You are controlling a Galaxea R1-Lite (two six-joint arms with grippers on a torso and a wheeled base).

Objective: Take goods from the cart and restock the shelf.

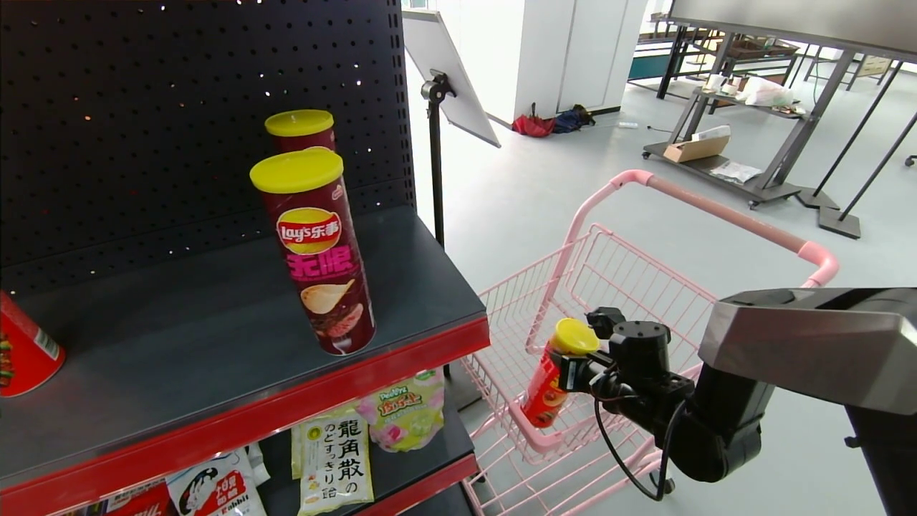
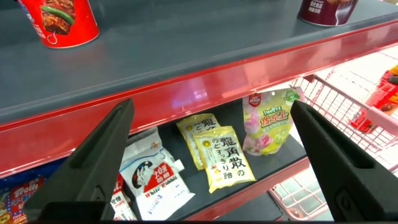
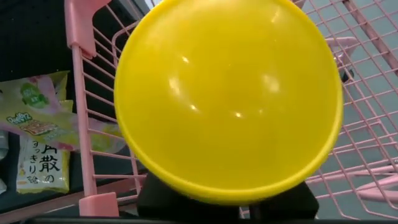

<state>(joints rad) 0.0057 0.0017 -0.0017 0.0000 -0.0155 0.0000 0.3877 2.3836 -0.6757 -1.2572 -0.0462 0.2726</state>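
Head view, entry one: red cylindrical cardboard crisp can point(image 1: 546, 387) with yellow plastic lid point(image 1: 573, 335), lower centre-right of the frame, tilted, inside the basket of the pink wire cart point(image 1: 723, 211). The right gripper point(image 1: 577, 373) has it: the jaws are closed on the upper body just under the lid. On the right wrist view I get that lid point(image 3: 227, 99) end on.

Handling, my estimate: light, stiff along its length, but a thin wall that would dent under a hard squeeze. The printed skin looks glossy, so possibly slippery. Tall and narrow, so it should tip easily when set down. I would hold it on the body, never on the lid, which may pop off.

Entry two: left gripper point(image 2: 212, 104), jaws spread wide with nothing between them, facing the front of the shelf.

Entry three: dark grey shelf with red front edge point(image 1: 215, 337), left half of the frame.

Count:
- Crisp cans, four: one in the jaws; two maroon cans with yellow lids, front point(image 1: 315, 265) and rear point(image 1: 301, 129); one red can point(image 1: 21, 344) at the far left edge.
- Cart, one.
- Lower shelf: yellow-and-white sachets point(image 2: 227, 158), two; green-and-pink pouch point(image 2: 270, 121), one; white pouches point(image 2: 155, 180), overlapping, number not certain.
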